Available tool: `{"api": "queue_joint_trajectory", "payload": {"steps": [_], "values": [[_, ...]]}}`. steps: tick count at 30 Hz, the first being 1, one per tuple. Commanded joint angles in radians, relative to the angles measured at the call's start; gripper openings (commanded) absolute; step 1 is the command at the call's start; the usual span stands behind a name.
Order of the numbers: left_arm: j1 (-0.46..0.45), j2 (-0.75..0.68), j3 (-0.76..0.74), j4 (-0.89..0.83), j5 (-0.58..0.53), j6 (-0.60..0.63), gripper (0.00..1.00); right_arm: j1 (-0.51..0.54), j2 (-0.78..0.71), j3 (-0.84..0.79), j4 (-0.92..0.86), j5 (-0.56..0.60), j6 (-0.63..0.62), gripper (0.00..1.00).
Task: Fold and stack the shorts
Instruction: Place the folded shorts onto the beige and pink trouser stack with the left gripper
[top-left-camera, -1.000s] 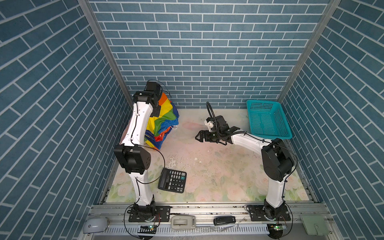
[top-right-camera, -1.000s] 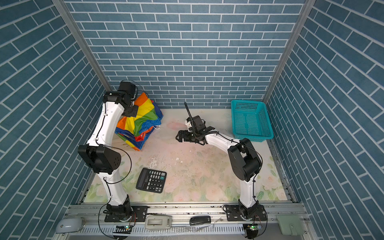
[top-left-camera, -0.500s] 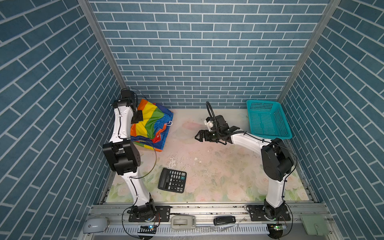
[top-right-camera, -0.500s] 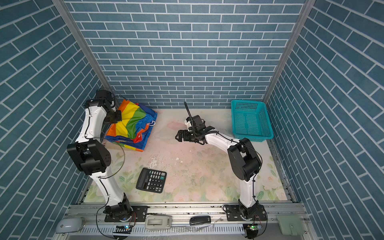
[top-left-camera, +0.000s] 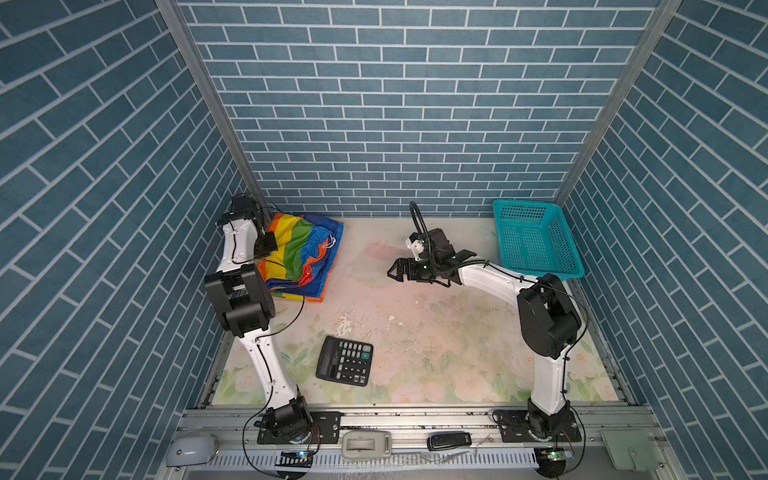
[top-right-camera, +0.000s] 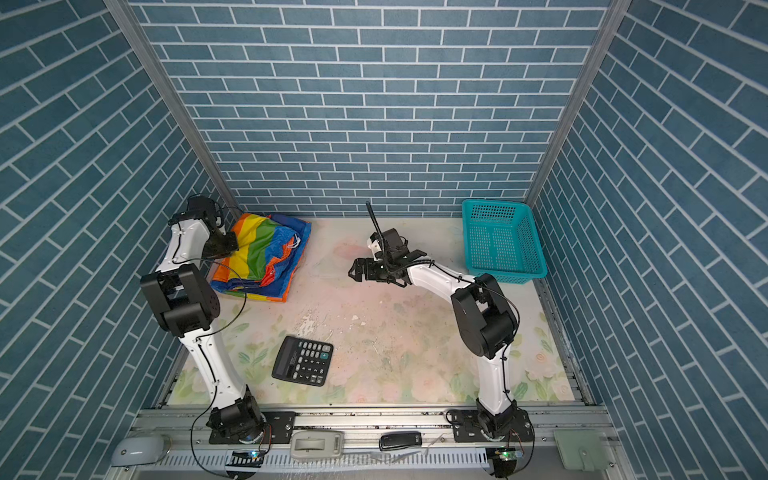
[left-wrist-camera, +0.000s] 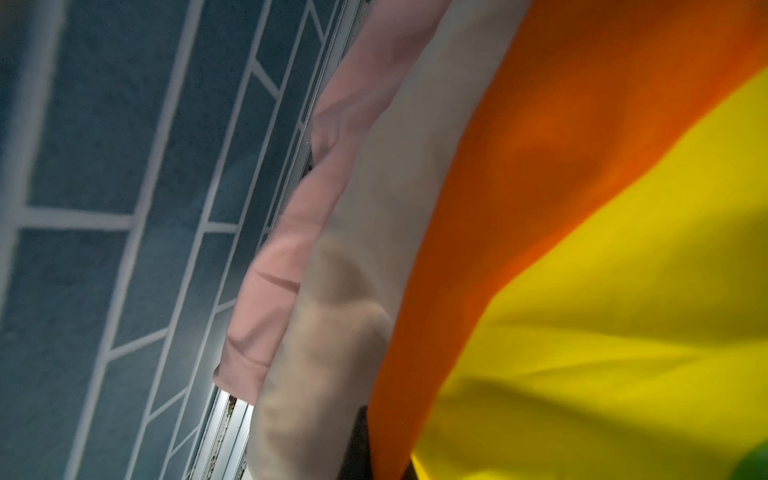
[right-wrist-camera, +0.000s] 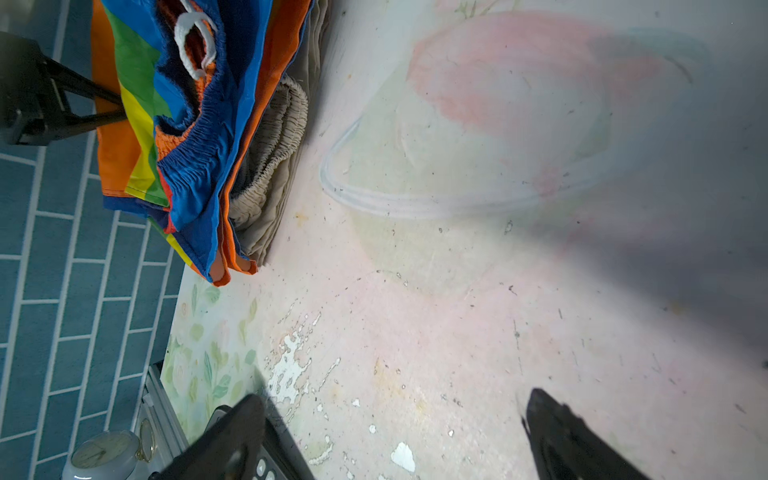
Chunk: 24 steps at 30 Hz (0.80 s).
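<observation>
Stacking looks about finished. The rainbow shorts (top-left-camera: 303, 253) lie over the beige shorts (right-wrist-camera: 274, 137) and pink shorts (left-wrist-camera: 291, 257) at ten o'clock on the tabletop (top-left-camera: 415, 332), tight against the side wall. The left pincer (top-left-camera: 269, 246) is closed, seemingly pinching the rainbow edge, though cloth hides its tips. Next it needs to let go and lift clear. The right pincer (top-left-camera: 395, 272) hangs spread and empty over the bare centre.

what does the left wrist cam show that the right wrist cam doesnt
Only the left wrist view: the salmon-pink shorts, clear at the pile's wall-side edge.
Only the right wrist view: the blue waistband and white drawstring of the rainbow-striped shorts, the table mat, a calculator corner, the open right gripper, and the left gripper pinching the rainbow cloth's edge.
Both: the rainbow-striped shorts over the beige shorts, and the blue brick wall.
</observation>
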Motion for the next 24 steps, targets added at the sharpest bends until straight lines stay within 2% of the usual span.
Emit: {"api": "queue_joint_trajectory", "payload": {"steps": [1,13,14,16,17,18,21,24], "values": [[0.040,-0.002,-0.029,0.057,0.010,-0.044,0.00,0.003,0.004,0.023,-0.038,-0.013,0.014,0.98],[0.055,0.066,-0.018,0.066,0.064,-0.063,0.00,0.003,0.001,0.020,-0.056,-0.005,0.016,0.98],[0.055,0.063,-0.020,0.069,0.082,-0.067,0.06,0.004,0.001,0.024,-0.060,-0.005,0.015,0.98],[0.056,0.043,-0.035,0.079,0.107,-0.083,0.48,0.005,0.001,0.030,-0.067,-0.006,0.014,0.98],[0.054,0.022,-0.052,0.092,0.121,-0.089,0.61,0.004,0.001,0.034,-0.070,-0.008,0.011,0.98],[0.052,0.002,-0.066,0.103,0.130,-0.092,0.67,0.003,0.000,0.037,-0.076,-0.011,0.003,0.98],[0.052,-0.071,-0.092,0.122,0.135,-0.103,0.99,0.002,-0.023,0.045,-0.105,0.012,-0.027,0.99],[0.050,-0.151,-0.096,0.123,0.172,-0.116,0.99,-0.003,-0.062,0.057,-0.149,0.048,-0.078,0.99]]}}
